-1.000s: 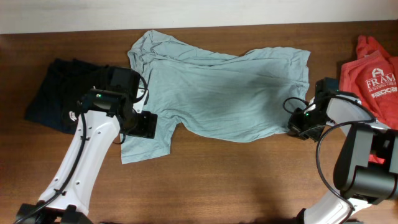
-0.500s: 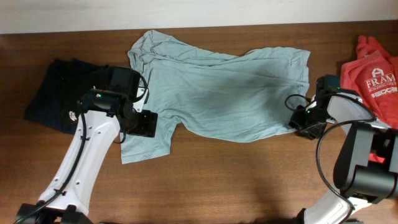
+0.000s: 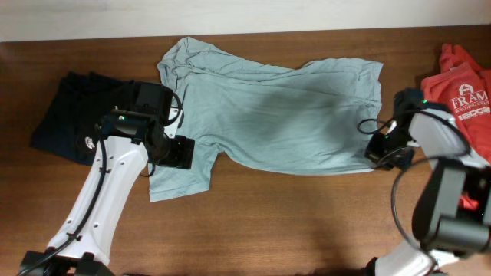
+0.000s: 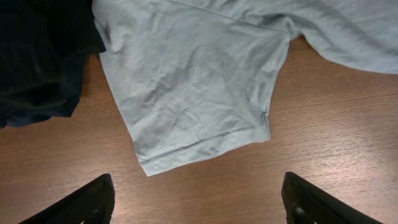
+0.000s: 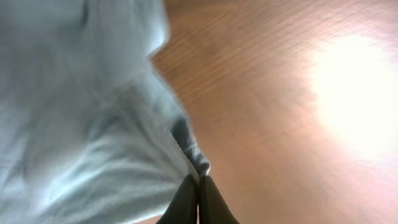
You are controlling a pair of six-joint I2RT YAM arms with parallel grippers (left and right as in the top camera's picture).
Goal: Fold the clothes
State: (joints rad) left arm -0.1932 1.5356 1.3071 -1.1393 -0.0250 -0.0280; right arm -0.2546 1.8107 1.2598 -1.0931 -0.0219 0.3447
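The pale grey-blue T-shirt lies spread on the wooden table, collar at the left and hem at the right. My left gripper hovers open over the near sleeve, its fingers wide apart above bare wood just past the sleeve edge. At the shirt's lower right hem corner my right gripper is shut, its tips pinching the hem fabric. A navy T-shirt lies crumpled at the far left, and a red white-lettered T-shirt lies at the far right.
The navy T-shirt touches the left side of the sleeve. The red T-shirt lies just behind my right arm, near the table's right edge. Bare wood runs along the front of the table.
The right gripper shut, then moved a little to the right, drawing the shirt's lower right corner with it. The left arm has not moved.
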